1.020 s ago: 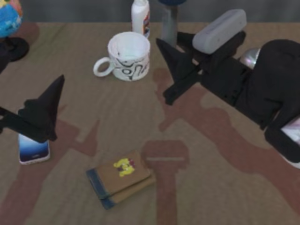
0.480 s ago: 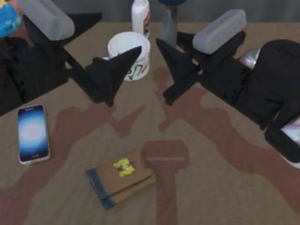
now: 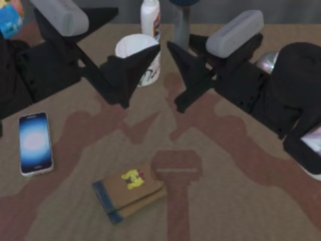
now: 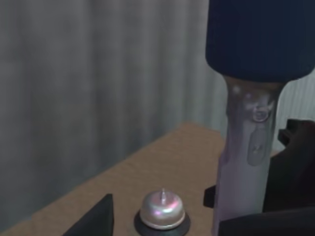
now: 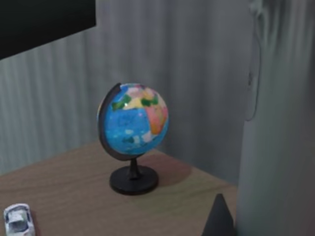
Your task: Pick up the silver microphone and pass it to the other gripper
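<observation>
The left gripper [image 3: 131, 64] has swung in from the tabletop's left side, fingers spread, nearly meeting the right gripper [image 3: 181, 68], which pinches the upright silver microphone [image 3: 181, 24] above the far edge (handover looks imminent). Its smooth metallic cylinder carries a rounded navy foam head [image 4: 261, 39].

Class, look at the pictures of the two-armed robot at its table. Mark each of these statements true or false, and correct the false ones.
1. The silver microphone lies flat beside the wallet. False: it is upright, held by the right gripper.
2. The phone lies at the table's left side. True.
3. The left gripper is in front of the white mug. True.
4. The globe stands at the table's right side. False: it stands at the far left corner.
5. The bell is on a black base. True.
</observation>
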### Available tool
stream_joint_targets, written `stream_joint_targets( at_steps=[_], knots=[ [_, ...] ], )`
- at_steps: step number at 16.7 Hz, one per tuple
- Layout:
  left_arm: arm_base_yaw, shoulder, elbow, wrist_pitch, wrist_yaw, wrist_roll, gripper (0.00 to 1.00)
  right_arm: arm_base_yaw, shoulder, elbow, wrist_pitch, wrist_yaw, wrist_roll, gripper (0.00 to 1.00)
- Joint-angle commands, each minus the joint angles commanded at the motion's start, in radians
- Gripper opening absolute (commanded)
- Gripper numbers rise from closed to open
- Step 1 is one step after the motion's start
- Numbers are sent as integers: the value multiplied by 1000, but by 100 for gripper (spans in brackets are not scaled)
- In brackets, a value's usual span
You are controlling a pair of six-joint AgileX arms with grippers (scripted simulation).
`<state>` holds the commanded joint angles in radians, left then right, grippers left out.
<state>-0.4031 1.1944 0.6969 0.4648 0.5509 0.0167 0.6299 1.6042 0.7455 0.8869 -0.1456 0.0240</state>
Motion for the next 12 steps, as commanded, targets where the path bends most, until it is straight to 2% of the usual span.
stream_joint_targets(
  at_steps=[8, 12],
  knots=[
    [-140, 328, 241, 84, -132, -3, 100, 0, 0, 0, 0, 0, 0, 0],
    [-160, 361, 271, 93, -151, -4, 100, 0, 0, 0, 0, 0, 0, 0]
  ],
)
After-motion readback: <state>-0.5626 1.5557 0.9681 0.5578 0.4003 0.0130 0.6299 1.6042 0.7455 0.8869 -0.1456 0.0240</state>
